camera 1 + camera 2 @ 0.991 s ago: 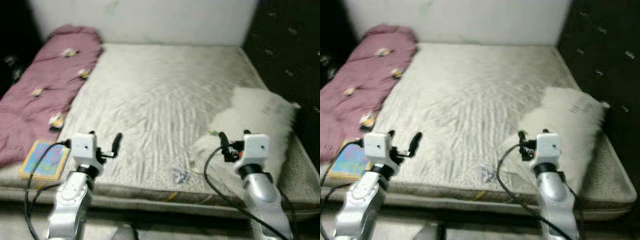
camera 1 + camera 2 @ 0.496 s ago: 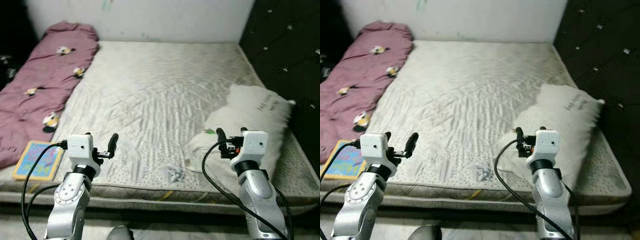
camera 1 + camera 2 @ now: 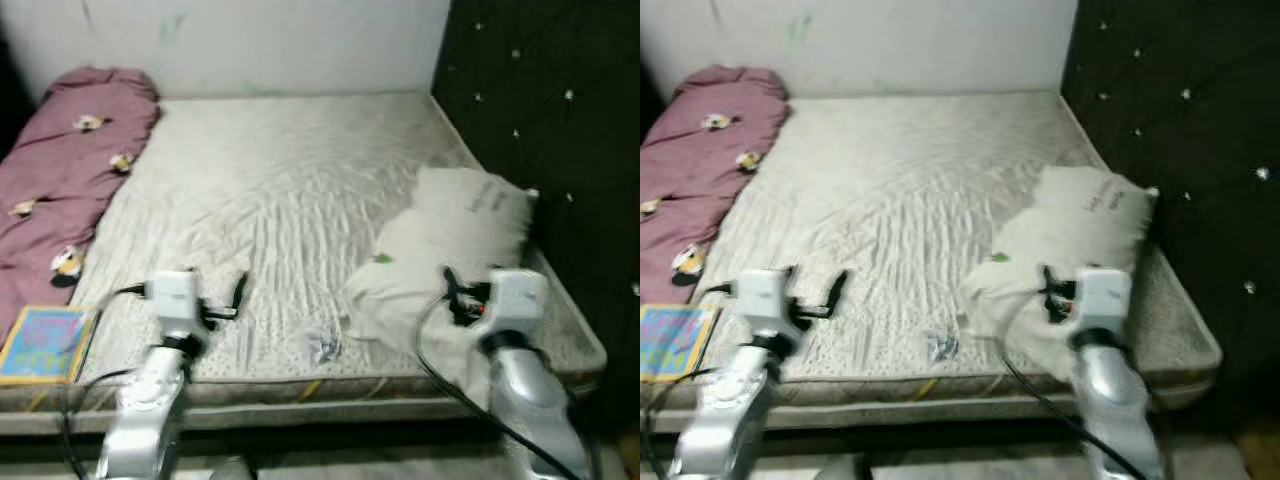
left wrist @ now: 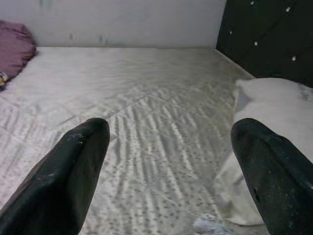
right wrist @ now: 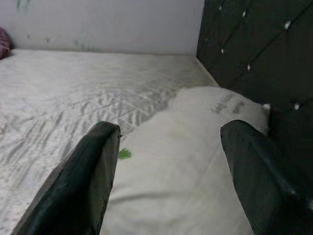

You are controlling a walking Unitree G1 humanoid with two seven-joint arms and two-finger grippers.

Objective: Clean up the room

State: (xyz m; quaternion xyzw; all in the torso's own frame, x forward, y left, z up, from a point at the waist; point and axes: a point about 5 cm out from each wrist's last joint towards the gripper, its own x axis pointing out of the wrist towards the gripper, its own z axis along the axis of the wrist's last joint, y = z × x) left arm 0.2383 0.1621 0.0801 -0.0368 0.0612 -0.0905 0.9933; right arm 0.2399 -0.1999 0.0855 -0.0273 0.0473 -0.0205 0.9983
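A white pillow (image 3: 450,235) lies askew on the right side of a bare mattress (image 3: 270,180), near the dark headboard. A small green scrap (image 3: 382,259) sits on its near corner. A crumpled clear wrapper (image 3: 325,347) lies near the mattress's front edge. At the front left corner lies a colourful book (image 3: 45,343). My left gripper (image 4: 168,129) hovers open over the front of the mattress, left of the wrapper. Open as well, my right gripper (image 5: 170,128) hangs over the pillow's near end. Neither holds anything.
A pink blanket (image 3: 70,170) with small flower patches runs along the mattress's left side. A dark tufted headboard (image 3: 540,120) stands on the right, a pale wall (image 3: 250,45) at the far end. Black cables hang from both wrists.
The whole picture has shifted left, so the camera has turned to the right. The pillow has not moved on the mattress. Both grippers keep the same open pose.
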